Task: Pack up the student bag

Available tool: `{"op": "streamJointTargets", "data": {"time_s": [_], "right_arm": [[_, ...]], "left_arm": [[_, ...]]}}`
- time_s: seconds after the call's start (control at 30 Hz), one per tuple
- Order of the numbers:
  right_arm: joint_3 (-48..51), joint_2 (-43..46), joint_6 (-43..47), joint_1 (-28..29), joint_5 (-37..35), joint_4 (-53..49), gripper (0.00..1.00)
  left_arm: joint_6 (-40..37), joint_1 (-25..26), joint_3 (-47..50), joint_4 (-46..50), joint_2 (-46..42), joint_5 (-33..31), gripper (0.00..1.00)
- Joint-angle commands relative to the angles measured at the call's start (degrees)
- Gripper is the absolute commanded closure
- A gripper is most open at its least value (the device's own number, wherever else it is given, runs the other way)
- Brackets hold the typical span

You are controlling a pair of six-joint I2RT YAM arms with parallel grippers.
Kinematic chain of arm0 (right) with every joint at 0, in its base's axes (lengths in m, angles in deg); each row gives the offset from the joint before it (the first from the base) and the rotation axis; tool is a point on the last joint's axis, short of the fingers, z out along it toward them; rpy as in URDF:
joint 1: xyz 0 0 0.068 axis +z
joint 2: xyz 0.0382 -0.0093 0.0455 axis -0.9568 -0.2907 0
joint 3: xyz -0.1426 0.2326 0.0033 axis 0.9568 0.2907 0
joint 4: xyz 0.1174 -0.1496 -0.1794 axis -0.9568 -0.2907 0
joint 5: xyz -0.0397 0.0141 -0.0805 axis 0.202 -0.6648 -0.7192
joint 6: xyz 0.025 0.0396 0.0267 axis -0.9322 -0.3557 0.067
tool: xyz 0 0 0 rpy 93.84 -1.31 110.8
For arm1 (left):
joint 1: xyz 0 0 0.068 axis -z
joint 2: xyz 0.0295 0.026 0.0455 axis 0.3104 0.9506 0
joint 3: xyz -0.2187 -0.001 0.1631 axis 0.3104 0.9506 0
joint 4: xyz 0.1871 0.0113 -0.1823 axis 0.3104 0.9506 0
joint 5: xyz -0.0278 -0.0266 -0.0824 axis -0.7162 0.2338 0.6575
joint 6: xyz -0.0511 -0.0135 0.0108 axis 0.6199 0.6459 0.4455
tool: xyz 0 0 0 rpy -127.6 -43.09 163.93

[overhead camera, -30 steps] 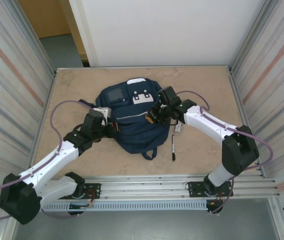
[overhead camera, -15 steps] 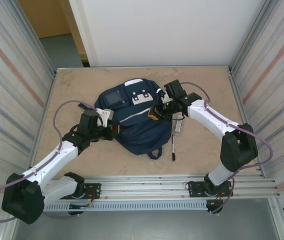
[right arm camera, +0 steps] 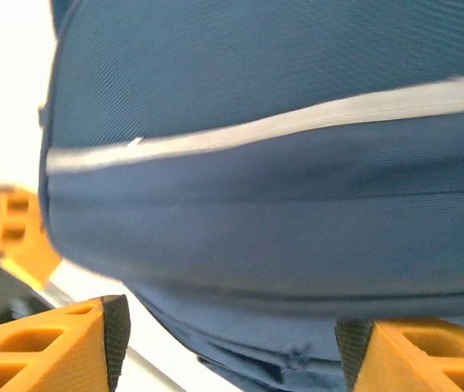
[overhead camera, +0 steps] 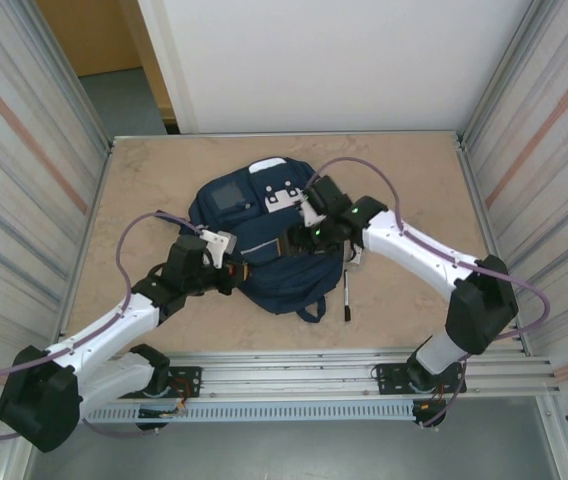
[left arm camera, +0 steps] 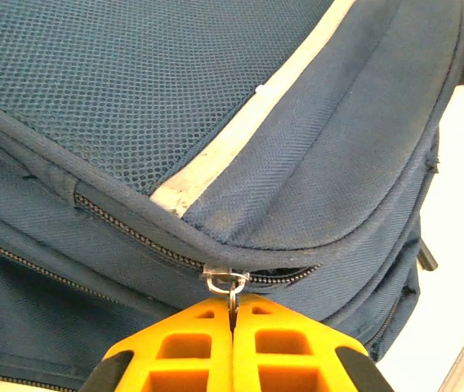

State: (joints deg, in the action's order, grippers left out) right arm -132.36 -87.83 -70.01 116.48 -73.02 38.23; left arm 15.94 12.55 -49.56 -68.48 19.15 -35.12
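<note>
Left pincer [left arm camera: 232,317] grips zipper pull [left arm camera: 230,282] on student bag [left arm camera: 216,98].

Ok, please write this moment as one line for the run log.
left jaws: shut on zipper pull of student bag | right jaws: open at bag | pen: on table beside bag

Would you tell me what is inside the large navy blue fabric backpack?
Nothing inside shows: the navy blue fabric backpack hides its contents. The left gripper pinches its zipper pull.

no legible text — patches on the student bag [overhead camera: 279,285] unreadable.
</note>
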Motion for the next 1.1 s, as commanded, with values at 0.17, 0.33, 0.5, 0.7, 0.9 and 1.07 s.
{"op": "streamJointTargets", "data": {"time_s": [0.17, 0.33, 0.5, 0.7, 0.9, 1.07], "right_arm": [[2.89, 3.76, 39.51, 6.83, -2.74, 5.05, 0.32], [8.1, 6.46, 56.74, 8.42, 1.11, 12.55, 0.3], [9.34, 2.84, 64.8, 8.28, 0.89, 19.15, 0.31], [9.76, -2.71, 64.06, 7.84, -3.55, 28.68, 0.47], [11.75, -0.14, 67.4, 7.11, 2.13, 28.09, 0.91], [16.88, 4.79, 73.18, 6.69, 6.94, 31.01, 1.0]], "left_arm": [[1.49, 0.93, -1.87, -4.56, -0.86, 7.56, 1.0], [0.9, 0.94, -1.97, -3.39, -1.49, 9.88, 1.0], [1.22, 1.03, -2.34, -3.21, -1.44, 11.89, 1.0], [2.15, 0.72, -3.39, -1.54, 0.0, 12.86, 1.0], [4.42, -4.52, -2.71, 3.58, -3.26, 7.54, 1.0], [7.78, -15.76, -5.76, 11.29, 0.53, 5.75, 1.0]]}}
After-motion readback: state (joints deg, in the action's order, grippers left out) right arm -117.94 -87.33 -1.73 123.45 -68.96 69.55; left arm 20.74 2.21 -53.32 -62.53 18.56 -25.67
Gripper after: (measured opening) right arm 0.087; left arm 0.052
